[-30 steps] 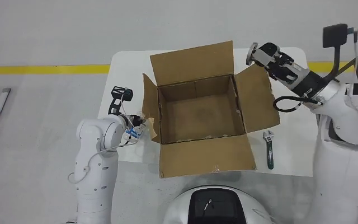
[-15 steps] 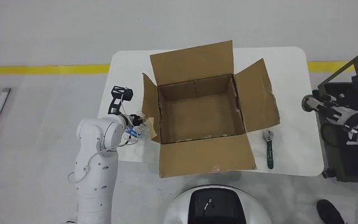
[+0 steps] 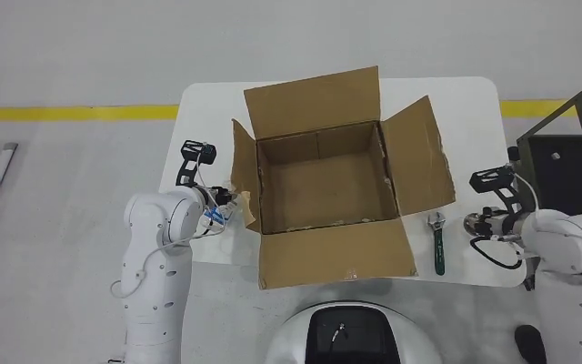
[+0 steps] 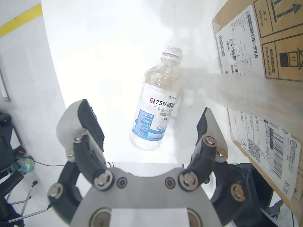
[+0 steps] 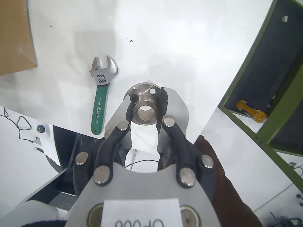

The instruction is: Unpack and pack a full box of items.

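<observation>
**Steel part in the right gripper, bottle waiting under the left**

The right gripper (image 5: 146, 102) is closed narrowly on a flanged steel bushing (image 5: 139, 89). Its pads pinch the hub from two sides, and the wider flange sits beyond the fingertips. It hangs over the near right corner of the desk (image 3: 473, 118).

The part looks heavy for its size, rigid and smooth. A pinch on the round hub could let it twist or slide, so it probably wants firm pressure and a level carry. The flange gives a useful stop against the pads.

Just left of it on the desk lies a green-handled adjustable wrench (image 5: 100, 100), jaw end pointing far. It is stiff and flat and lies low, so the rubbery handle looks the best place to take it, across its width.

The left gripper (image 4: 146, 116) is spread wide and holds nothing. It is above a clear plastic bottle (image 4: 156, 105) that lies on its side on the desk, cap pointing far, just left of the left flap of the cardboard box (image 3: 323, 191).

The bottle is likely light, though how full it is cannot be told. It is round, so it may roll, and its thin wall will give under a hard squeeze. A moderate grip across the labelled middle seems safest, not the neck.

The box stands open mid-desk with a bare floor and all four flaps out. A green rack (image 5: 272, 60) stands to the right, off the desk.
</observation>
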Motion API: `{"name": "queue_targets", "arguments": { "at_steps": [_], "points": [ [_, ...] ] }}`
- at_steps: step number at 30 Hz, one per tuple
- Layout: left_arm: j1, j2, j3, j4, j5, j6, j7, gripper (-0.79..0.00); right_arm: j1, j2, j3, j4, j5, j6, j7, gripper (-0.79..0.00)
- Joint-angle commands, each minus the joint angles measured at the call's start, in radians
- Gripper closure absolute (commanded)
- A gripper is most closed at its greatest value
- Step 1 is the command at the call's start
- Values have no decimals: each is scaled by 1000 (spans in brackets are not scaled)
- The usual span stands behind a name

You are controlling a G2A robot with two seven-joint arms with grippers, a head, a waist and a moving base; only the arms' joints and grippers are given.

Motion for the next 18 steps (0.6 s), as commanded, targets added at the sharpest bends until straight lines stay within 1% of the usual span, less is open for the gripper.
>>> {"name": "queue_targets", "arguments": {
  "at_steps": [1, 18],
  "points": [
    [0, 0, 0, 0, 0, 0, 0, -785, 0, 3, -16, 13, -3, 5, -5, 0],
    [0, 0, 0, 0, 0, 0, 0, -785, -48, 31, -59, 61, -3, 32, -58, 0]
  ]
}}
